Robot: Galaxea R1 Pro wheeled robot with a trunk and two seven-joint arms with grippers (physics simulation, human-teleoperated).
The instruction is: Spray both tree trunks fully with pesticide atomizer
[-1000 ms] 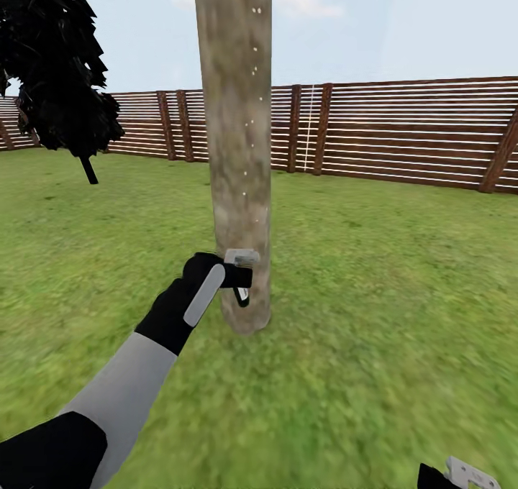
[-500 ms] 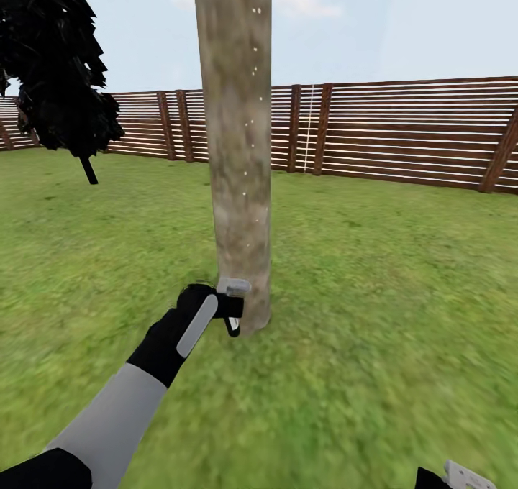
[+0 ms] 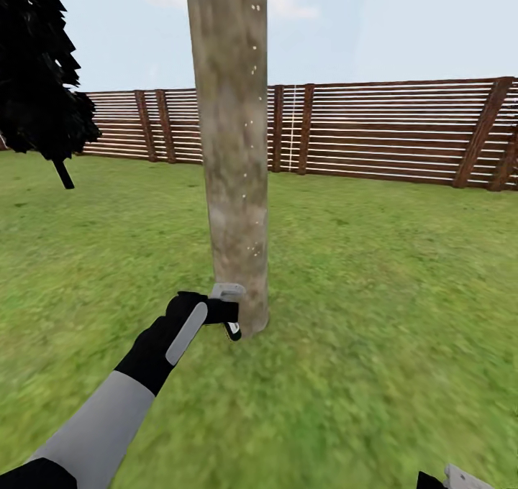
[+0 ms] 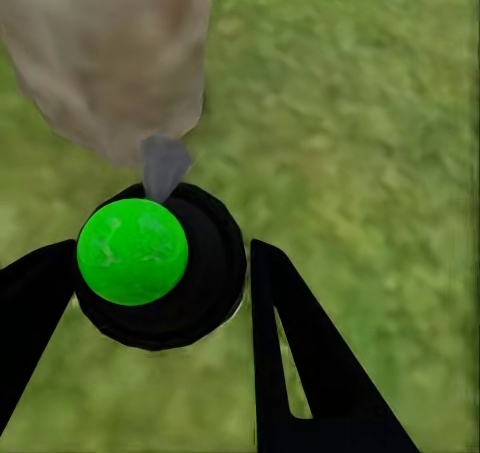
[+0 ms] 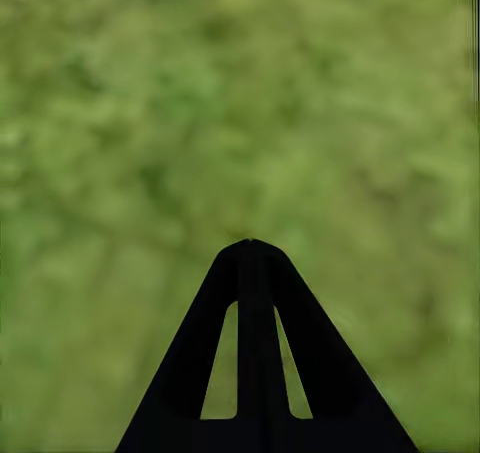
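Head view: left gripper (image 3: 229,309), pinching the tiny black white-tipped pesticide atomizer (image 3: 232,328), has dropped to the base of the mottled grey-brown tree trunk (image 3: 232,151); low bark likely next. Few white pesticide specks (image 3: 251,124) higher up.

Left wrist view: atomizer (image 4: 160,263) sits between fingers, grey nozzle at trunk (image 4: 110,58).

Right wrist view: right gripper (image 5: 252,255) pressed together over blurred green lawn (image 5: 120,123).

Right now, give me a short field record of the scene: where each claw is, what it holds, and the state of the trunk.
setting: green lawn with a brown slatted fence behind
left claw: low at the base of the tree trunk, shut on the pesticide atomizer
atomizer aim: nozzle points at the trunk, close to it
pesticide: a few scattered white specks on the trunk, most of the bark bare
right claw: fingers together, holding nothing, over grass
other: dark-leaved tree at far left
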